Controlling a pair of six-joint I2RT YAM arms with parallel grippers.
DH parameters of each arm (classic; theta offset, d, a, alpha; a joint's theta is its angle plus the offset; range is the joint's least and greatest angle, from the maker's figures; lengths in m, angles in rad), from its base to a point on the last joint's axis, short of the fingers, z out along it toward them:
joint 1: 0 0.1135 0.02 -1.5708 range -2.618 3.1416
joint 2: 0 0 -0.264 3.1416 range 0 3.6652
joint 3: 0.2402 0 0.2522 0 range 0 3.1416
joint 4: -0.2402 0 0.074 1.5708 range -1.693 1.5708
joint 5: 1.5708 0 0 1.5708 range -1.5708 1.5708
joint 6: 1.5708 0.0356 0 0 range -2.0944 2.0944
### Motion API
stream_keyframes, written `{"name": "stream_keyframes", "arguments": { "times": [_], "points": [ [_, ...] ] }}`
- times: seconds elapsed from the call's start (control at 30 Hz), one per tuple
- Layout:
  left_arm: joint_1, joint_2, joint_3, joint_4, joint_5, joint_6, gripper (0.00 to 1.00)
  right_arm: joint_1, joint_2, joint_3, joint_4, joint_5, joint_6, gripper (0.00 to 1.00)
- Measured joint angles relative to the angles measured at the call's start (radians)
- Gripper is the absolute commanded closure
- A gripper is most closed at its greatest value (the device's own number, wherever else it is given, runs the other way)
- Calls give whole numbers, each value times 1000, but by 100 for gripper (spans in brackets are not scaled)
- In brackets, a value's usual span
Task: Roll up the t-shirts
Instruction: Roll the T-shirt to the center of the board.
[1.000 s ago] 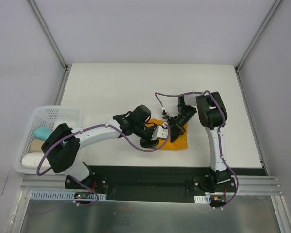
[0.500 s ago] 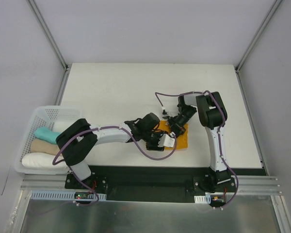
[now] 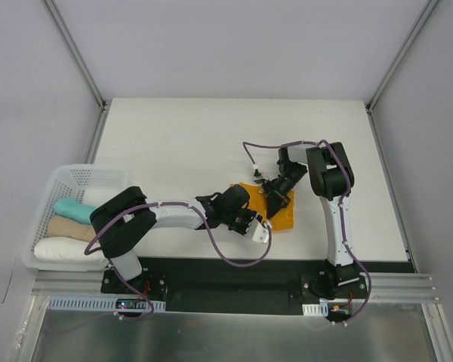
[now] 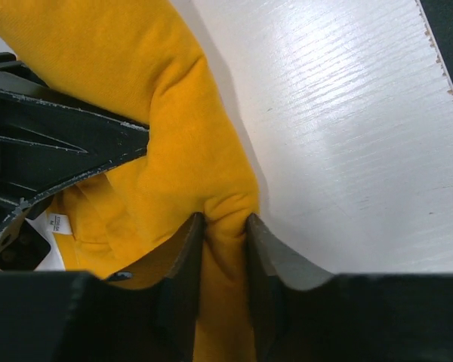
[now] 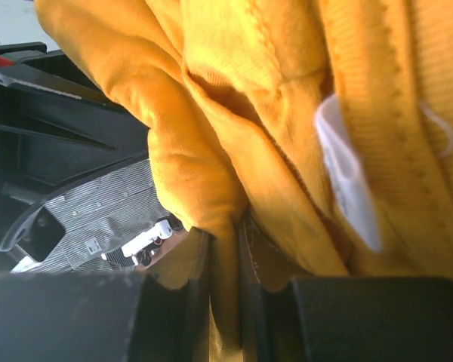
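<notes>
An orange t-shirt (image 3: 282, 214) lies bunched on the white table (image 3: 174, 143), caught between the two grippers. The left gripper (image 4: 225, 223) has its jaws drawn narrow onto a fold of the orange cloth, and the rest of the shirt spreads out ahead of its fingertips. The right gripper (image 5: 224, 240) pinches another fold, with more shirt bulging beyond its fingers. The left arm stretches low and long across the table. The right arm is bent sharply, its wrist angled down at the shirt. Far to the left of the left gripper, a white basket (image 3: 75, 178) holds a teal t-shirt (image 3: 69, 207), a tan t-shirt (image 3: 68, 228) and a white t-shirt (image 3: 60, 250), each rolled.
</notes>
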Motion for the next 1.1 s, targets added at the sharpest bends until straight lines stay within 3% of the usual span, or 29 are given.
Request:
{"name": "stream_keyframes", "arguments": {
  "times": [0.03, 0.07, 0.23, 0.27, 0.3, 0.33, 0.37, 0.5, 0.63, 0.7, 0.77, 0.87, 0.93, 1.0, 1.1],
  "points": [
    [-4, 3, -2, 8, -18, 14, 87, -1, 1, 2, -2, 2, 0, 94],
    [-8, 8, -3, 12, -26, 27, 99, -2, 1, 3, -3, 5, -1, 94],
    [-18, 17, 4, -3, -46, 80, 100, -10, 1, 6, -6, 10, -4, 96],
    [-18, 19, 11, -14, -43, 83, 100, -11, 1, 6, -8, 9, -6, 88],
    [-18, 23, 26, -36, -39, 86, 100, -16, 1, 6, -8, 7, -13, 78],
    [-17, 26, 44, -61, -33, 85, 100, -23, 1, 8, -12, 3, -27, 47],
    [-14, 31, 62, -80, -21, 85, 100, -31, 1, 14, -14, 3, -37, 4],
    [23, 69, 138, -152, 43, 63, 100, -110, -63, 139, -55, -8, -80, 4],
    [75, 105, 207, -233, 148, 19, 100, -230, -342, 224, 91, 47, -121, 4],
    [100, 125, 239, -267, 200, -11, 100, -301, -569, 147, 222, 97, -52, 4],
    [124, 143, 269, -305, 255, -43, 100, -365, -885, -24, 483, 187, 54, 4],
    [156, 165, 309, -364, 329, -83, 100, -366, -1256, -270, 805, 270, 246, 4],
    [178, 187, 341, -408, 382, -120, 100, -354, -1321, -271, 841, 240, 368, 4],
    [196, 211, 370, -444, 433, -153, 100, -351, -1259, -209, 841, 173, 441, 4],
    [222, 242, 406, -488, 502, -198, 100, -296, -1219, -335, 876, 189, 389, 4]
  ]
}}
